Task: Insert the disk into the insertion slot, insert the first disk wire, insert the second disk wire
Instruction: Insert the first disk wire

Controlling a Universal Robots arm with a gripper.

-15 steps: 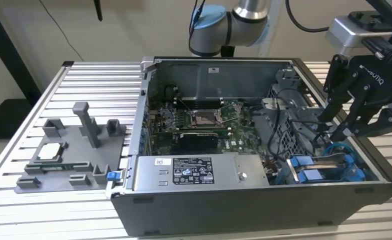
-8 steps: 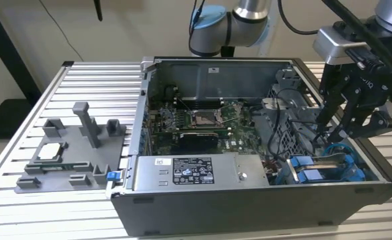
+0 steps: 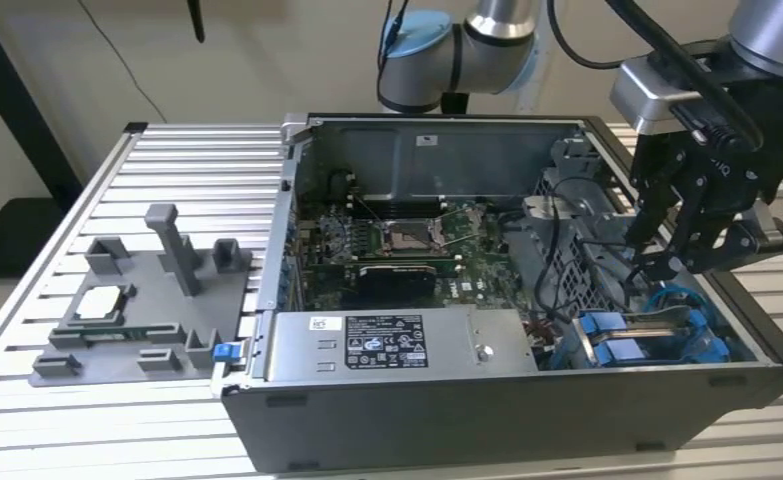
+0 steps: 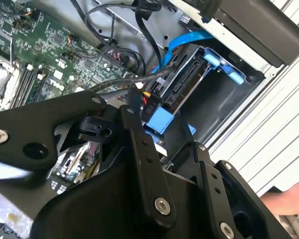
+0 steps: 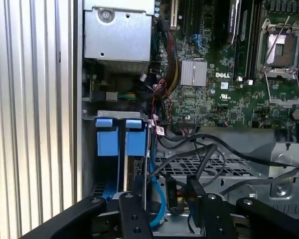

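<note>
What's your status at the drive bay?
End effector low over the drive corner of the case. Disk in insertion slot, on edge. Black wires and a blue cable crowd the bay.

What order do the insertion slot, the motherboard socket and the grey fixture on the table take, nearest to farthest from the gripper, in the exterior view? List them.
1. insertion slot: blue fittings, just below the gripper, on the exterior view's right.
2. motherboard socket: mid-case, toward the exterior view's left.
3. grey fixture: outside the case, far on the exterior view's left.
</note>
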